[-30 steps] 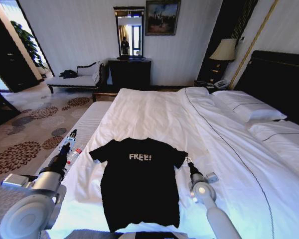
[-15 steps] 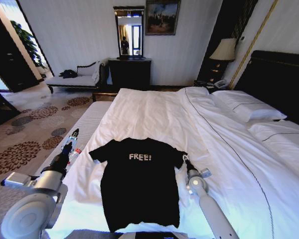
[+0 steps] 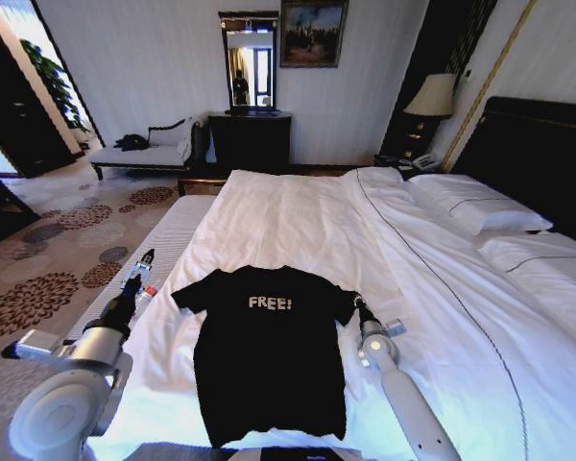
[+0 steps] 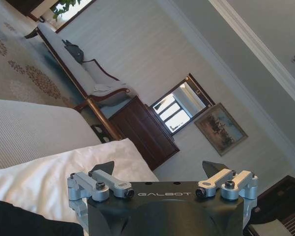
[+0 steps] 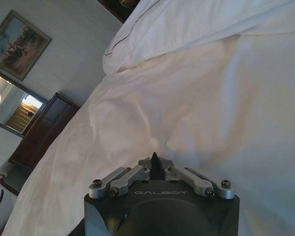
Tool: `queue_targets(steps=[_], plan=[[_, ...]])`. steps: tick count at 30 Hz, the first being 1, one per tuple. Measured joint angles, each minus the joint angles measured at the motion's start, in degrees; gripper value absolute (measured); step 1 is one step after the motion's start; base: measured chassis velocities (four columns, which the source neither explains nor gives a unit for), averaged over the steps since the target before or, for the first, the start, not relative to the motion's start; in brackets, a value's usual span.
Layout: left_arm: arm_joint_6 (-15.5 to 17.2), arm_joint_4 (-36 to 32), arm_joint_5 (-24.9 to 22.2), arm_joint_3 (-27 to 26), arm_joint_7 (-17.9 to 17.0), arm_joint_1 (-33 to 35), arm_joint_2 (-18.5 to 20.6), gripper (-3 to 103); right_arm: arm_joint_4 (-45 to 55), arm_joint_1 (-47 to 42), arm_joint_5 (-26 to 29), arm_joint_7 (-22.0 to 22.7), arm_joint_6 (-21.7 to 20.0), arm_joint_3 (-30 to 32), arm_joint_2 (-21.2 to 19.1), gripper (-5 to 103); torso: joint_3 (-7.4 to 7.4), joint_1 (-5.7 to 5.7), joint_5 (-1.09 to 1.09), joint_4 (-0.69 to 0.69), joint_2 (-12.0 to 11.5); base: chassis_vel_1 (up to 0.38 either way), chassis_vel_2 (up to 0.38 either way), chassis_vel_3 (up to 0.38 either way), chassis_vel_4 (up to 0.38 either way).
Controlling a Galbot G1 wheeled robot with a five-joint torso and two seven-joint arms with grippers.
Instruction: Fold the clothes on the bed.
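A: Which arm is sitting closer to the T-shirt (image 3: pixel 271 357)?

B: The right gripper (image 3: pixel 361 309). Its fingers are pressed together into a single point, and they are lying just beside the tip of the near sleeve, on the side away from the chest. I can't tell whether they are touching the cloth or pinching any of it.

A: And the left?

B: The left gripper (image 3: pixel 146 259) is hovering off the other sleeve with its fingers spread wide, holding nothing. The shirt is lying inward from them, clearly farther off than on the right side.

A: How is the shirt lying?

B: It is lying flat on the bed (image 3: pixel 298 216), lettering up, long axis running straight away from the robot, collar at the far end.

A: Anything in the way?

B: A small tube (image 3: pixel 146 293) is sitting between the left fingers and the sleeve. Beyond both grippers the sheet is stretching away bare, with pillows (image 3: pixel 480 211) well apart to the far right.
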Motion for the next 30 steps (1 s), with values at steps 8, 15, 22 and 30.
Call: queue_targets(steps=[8, 15, 22, 30], plan=[[-0.10, -0.13, 0.31, 0.12, 0.02, 0.31, -0.39, 100, 2.22, -0.73, 0.05, -0.15, 0.38, 0.07, -0.32, 0, 0.00, 0.00, 0.00, -0.01, 0.00, 0.000, 0.000, 0.000, 0.000], [-0.14, -0.42, 0.42, 0.06, 0.02, 0.56, -0.45, 100, 5.69, -0.48, 0.89, -0.23, 0.21, -2.15, -0.79, 0, 0.00, 0.00, -0.01, -0.01, 0.00, 0.000, 0.000, 0.000, 0.000], [-0.14, -0.42, 1.05, 0.58, 0.04, 0.73, -0.76, 100, 6.89, 2.99, 1.78, -0.64, -0.69, -8.13, -0.43, 0, 0.00, 0.00, -0.01, 0.00, 0.00, 0.000, 0.000, 0.000, 0.000], [-0.15, 0.17, 1.15, 0.07, 0.05, 0.90, -0.23, 100, 2.70, 7.60, 1.31, -0.65, -1.04, -14.65, 1.94, 0, 0.00, 0.00, -0.01, 0.00, 0.00, 0.000, 0.000, 0.000, 0.000]])
